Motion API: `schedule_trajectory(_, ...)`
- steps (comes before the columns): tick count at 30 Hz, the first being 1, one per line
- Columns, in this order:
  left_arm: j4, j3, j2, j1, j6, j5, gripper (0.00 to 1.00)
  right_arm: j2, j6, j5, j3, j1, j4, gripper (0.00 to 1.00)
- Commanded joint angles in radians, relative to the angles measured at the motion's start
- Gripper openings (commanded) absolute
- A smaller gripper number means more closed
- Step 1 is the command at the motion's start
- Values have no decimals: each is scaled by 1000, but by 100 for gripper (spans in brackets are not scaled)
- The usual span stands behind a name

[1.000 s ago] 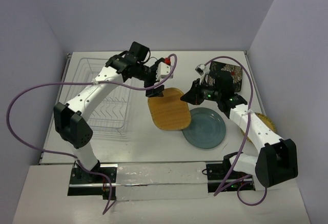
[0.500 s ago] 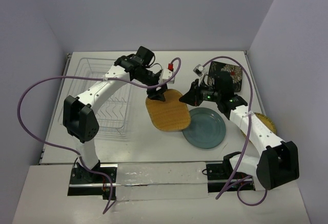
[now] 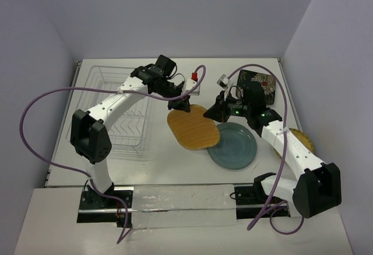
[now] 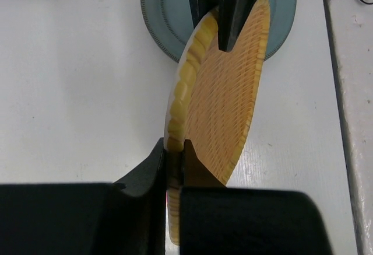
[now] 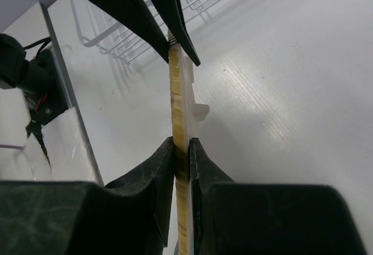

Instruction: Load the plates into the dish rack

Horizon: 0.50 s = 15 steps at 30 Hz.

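Two claws grip one thing: the woven tan plate (image 3: 194, 129), near the middle of the top view. The left claw (image 3: 182, 105) is pressed on the plate's rim at its upper left. The right claw (image 3: 216, 113) pinches the rim at its upper right. Each wrist view shows the plate almost edge-on or at a slant between that arm's own fingers, with the other arm's fingers on the far rim. So the plate is raised and tilted, not flat on the counter (image 3: 157, 161). Its lower right part covers the round teal-grey plate (image 3: 236, 147) in the top view, and I cannot tell if they touch.

The white wire dish rack (image 3: 125, 129) stands at the left of the frame, on the left arm's side and well apart from the right arm. I judge this a handover: the right claw should let go, then the left arm carries the plate to the left. The plate's flat face must line up with the gaps between the upright tines. If the right claw lets go badly, the plate may twist in the single grip.

The black floral plate (image 3: 265, 84) and the small yellow-tan plate (image 3: 303, 138) lie at the right, not yet loaded.
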Motion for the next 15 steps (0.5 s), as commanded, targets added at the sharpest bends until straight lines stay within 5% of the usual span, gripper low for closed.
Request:
schedule_trajectory(1,167,-25,-139,3,-111,-77,0,-108,13,88,85,-4,54,38)
schedule_trajectory(3,217,-29,-195,13,-155,-91,0,-139,27,115,92,-4,42,61)
schedule_trajectory(6,377,-73,-287,39,-313,-174,0,-188,70,204,99,-4,39,83)
schedule_trajectory(11,643,-177,-452,51,-487,-390,0,-287,134,390,104,-7,39,91)
schedule_trajectory(15,699,-174,-534,54,-547,-624,0,-330,175,521,88,-8,42,91)
